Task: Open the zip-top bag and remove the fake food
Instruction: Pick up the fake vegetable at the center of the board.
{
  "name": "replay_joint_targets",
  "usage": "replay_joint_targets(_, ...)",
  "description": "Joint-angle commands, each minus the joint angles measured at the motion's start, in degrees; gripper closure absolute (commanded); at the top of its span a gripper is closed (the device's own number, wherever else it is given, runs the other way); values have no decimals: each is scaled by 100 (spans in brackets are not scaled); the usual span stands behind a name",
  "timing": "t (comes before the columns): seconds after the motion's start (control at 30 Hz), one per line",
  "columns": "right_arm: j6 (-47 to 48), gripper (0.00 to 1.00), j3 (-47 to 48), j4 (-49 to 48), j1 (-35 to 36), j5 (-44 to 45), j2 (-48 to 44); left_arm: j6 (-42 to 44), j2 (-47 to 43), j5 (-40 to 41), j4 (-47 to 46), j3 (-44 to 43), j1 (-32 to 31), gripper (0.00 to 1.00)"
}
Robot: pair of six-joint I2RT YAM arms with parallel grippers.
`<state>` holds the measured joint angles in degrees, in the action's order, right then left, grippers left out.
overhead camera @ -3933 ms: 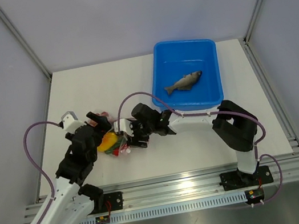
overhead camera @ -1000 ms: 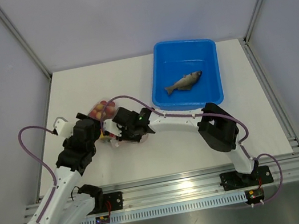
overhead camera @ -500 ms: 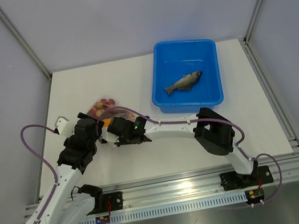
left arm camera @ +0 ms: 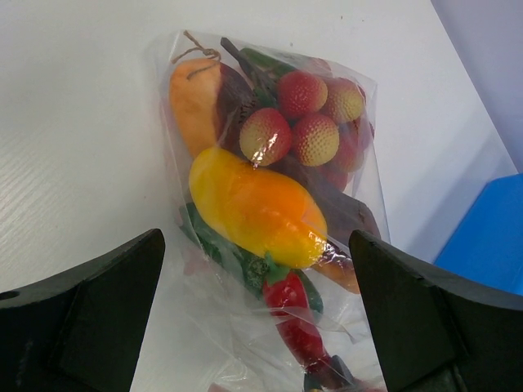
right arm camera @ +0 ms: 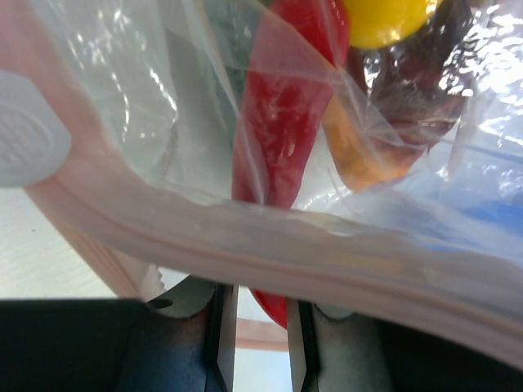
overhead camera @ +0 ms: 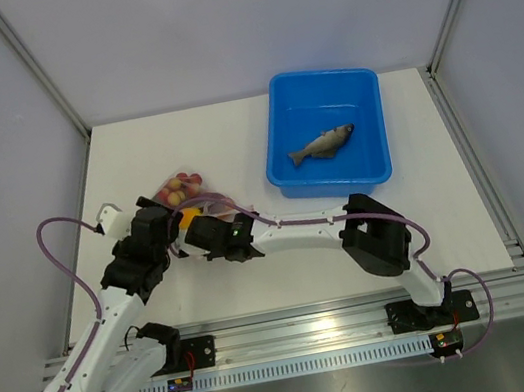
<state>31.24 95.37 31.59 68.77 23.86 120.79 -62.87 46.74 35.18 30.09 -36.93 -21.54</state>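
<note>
The zip-top bag is seen lying on the white table, left of centre, well apart from the blue tub. The fake food is packed inside it: an orange-yellow piece, a red bumpy bunch, a red pepper and something green. The left gripper is held over the bag with jaws spread wide and nothing gripped (the bag is seen between and below the fingers). The right gripper is set against the pink zipper strip — its jaws are nearly closed, pinched on the red pepper's tip there. One grey fish is laid in the tub — outside the bag.
</note>
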Motion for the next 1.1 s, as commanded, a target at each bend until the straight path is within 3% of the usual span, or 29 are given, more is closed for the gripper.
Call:
replay_joint_targets(0.0, -22, 100, 95, 233, 84, 496, -416, -15, 54, 86, -161, -16, -17, 1)
replay_joint_targets(0.23, -110, 100, -97, 532, 119, 691, -653, -32, 46, 103, -143, -16, -17, 1)
replay_joint_targets(0.5, -136, 100, -599, 918, 119, 235, -1426, -50, 37, 86, -152, -7, -17, 1)
replay_joint_targets(0.7, -566, 100, -668, 2024, 110, -126, -1786, -32, 28, 59, -170, 1, -17, 1)
replay_joint_targets(1.07, -1410, 99, -748, 2773, 93, -5, -2515, -23, 2, 33, -187, 1, -17, 1)
